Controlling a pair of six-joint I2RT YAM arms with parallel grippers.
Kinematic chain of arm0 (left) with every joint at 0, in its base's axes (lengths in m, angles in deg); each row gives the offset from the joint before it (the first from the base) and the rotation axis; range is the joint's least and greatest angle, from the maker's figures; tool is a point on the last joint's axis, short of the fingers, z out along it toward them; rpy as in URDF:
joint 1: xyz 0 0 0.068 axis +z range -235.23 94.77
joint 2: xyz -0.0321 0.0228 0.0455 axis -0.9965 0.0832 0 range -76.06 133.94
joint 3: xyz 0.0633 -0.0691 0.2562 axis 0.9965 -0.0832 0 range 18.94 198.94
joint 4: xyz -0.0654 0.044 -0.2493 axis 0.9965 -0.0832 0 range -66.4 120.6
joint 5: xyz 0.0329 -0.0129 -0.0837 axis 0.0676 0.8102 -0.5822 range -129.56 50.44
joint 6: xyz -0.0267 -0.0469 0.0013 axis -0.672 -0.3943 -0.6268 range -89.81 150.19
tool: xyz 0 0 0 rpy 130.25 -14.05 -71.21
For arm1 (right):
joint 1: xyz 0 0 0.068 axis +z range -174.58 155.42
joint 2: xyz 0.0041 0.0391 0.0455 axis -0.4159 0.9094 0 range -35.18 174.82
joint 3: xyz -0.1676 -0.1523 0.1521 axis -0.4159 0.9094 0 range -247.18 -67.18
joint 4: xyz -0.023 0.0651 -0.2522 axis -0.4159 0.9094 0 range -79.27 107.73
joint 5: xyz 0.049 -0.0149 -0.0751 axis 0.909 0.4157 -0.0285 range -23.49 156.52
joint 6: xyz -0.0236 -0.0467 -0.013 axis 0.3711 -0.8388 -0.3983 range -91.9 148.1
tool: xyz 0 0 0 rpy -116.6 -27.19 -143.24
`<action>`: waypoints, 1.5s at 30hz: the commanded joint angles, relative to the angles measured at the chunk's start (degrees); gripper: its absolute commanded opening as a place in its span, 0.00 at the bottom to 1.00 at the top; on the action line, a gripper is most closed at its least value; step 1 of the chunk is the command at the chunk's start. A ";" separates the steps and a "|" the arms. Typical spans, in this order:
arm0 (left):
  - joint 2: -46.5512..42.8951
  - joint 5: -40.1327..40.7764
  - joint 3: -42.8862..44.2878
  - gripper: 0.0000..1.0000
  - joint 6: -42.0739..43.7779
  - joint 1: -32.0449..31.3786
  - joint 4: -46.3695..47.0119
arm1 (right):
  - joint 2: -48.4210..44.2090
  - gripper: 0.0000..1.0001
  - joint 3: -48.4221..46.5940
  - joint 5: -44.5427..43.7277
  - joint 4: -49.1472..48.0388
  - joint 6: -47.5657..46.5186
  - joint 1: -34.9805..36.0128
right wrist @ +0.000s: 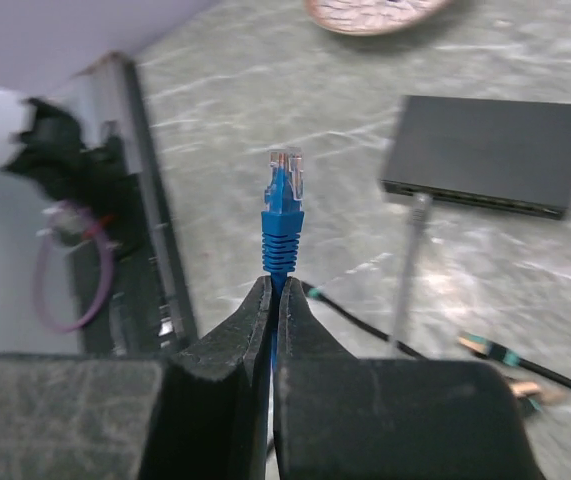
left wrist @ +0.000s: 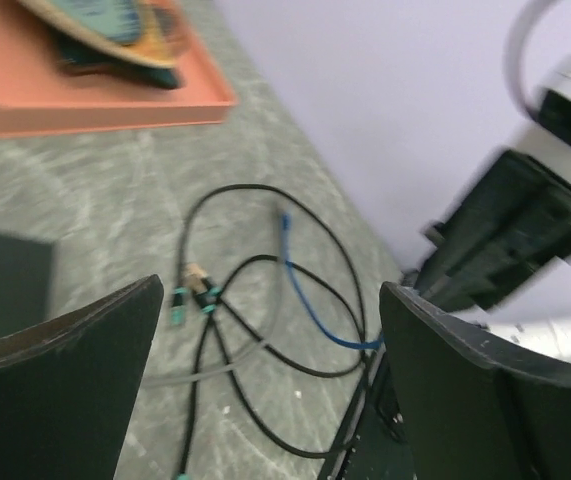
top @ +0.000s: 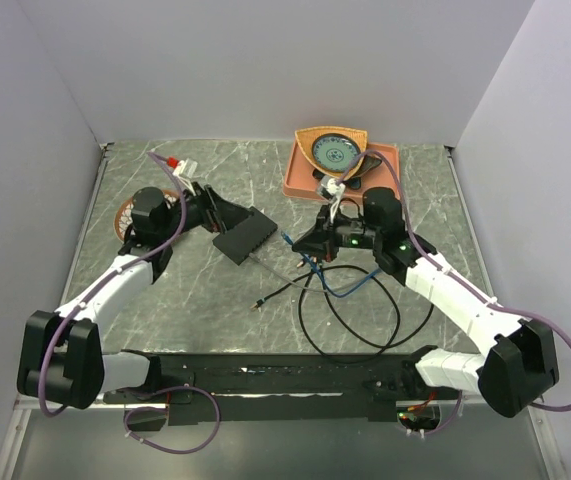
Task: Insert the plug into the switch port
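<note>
Blue-booted plug [right wrist: 285, 190], pinched in right fingers [right wrist: 235, 330], needs aligning with the port [right wrist: 485, 200] on the flat black switch box [right wrist: 485, 150] ahead; left fingers [left wrist: 65, 340] spread.

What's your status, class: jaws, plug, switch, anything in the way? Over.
Right jaws shut on blue plug. Left jaws open, empty, beside switch. Plug short of port edge; grey cable at one port, black cables loose nearby.

Open table [right wrist: 345, 110] btwn plug [right wrist: 285, 190] & switch [right wrist: 485, 150]; 1 grey cable [right wrist: 410, 270] juts from switch.
</note>
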 commanded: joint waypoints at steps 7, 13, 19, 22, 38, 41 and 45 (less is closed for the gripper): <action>-0.11 -10.33 0.58 0.88 -0.81 -8.09 15.41 | -3.23 0.00 2.15 21.58 -13.09 6.25 -3.31; -2.31 -9.01 0.68 0.88 -0.54 -8.63 14.44 | -3.93 0.00 2.68 21.41 -13.53 6.69 -3.92; -3.72 -4.28 2.60 0.91 0.25 -8.80 7.95 | -5.60 0.00 1.80 8.76 -6.34 3.62 -3.74; -3.02 -2.24 3.84 0.92 -0.09 -8.80 5.29 | -7.36 0.00 2.15 0.41 -4.74 2.48 -3.66; 2.17 1.63 9.02 0.73 0.60 -13.37 1.17 | -4.73 0.00 -0.57 -18.24 -0.88 1.59 5.22; 3.31 1.19 9.29 0.66 0.60 -13.55 0.82 | -4.20 0.00 -1.10 -18.32 -0.88 1.68 5.83; 4.45 1.27 10.34 0.66 1.57 -13.90 -0.77 | -4.11 0.00 -1.45 -19.29 -0.96 1.94 6.19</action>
